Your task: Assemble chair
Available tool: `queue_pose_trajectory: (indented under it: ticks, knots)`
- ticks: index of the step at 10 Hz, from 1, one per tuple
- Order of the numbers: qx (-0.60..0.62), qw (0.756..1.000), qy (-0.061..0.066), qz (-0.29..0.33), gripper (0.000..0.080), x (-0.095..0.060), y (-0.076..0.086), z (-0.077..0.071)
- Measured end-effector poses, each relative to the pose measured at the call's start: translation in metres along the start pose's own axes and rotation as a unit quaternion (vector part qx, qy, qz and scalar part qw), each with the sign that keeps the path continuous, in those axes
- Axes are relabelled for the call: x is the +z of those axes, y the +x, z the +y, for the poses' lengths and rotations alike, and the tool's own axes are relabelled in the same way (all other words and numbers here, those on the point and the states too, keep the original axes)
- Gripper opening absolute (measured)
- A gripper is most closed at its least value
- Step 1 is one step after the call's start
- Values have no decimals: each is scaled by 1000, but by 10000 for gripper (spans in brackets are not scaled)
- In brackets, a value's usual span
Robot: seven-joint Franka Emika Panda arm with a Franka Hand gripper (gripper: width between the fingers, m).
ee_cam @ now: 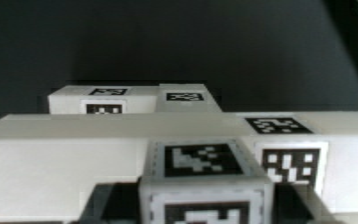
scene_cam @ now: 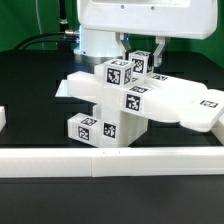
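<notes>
The chair parts are chunky glossy white pieces with black-and-white tags, piled at the table's middle (scene_cam: pixel 125 100). A wide flat panel (scene_cam: pixel 180 100) lies tilted across a lower block (scene_cam: pixel 95 128). My gripper (scene_cam: pixel 140 60) hangs under the white robot body and is shut on a small tagged block (scene_cam: pixel 138 66) at the top of the pile. In the wrist view the block (ee_cam: pixel 202 165) sits between my dark fingers (ee_cam: pixel 112 203), pressed down on the flat panel (ee_cam: pixel 69 145). Another tagged part (ee_cam: pixel 140 98) lies beyond it.
A long plain white rail (scene_cam: pixel 110 160) runs along the front of the black table. Another white rail end (scene_cam: pixel 3 118) shows at the exterior view's left edge. Cables lie at the back by the robot base (scene_cam: pixel 70 35).
</notes>
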State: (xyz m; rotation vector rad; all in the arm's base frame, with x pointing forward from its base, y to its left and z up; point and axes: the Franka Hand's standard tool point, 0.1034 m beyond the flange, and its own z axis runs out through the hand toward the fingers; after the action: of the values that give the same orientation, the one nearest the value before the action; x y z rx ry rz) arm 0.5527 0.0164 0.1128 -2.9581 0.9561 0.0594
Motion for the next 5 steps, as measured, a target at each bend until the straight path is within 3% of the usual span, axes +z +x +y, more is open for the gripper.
queue_pose_trajectory:
  ticks: [1,3,5]
  knots:
    - [43,999,0,1,284,0,0,0]
    - [160,987,20,4,284,0,0,1]
    - [196,980,25,1,284,0,0,0]
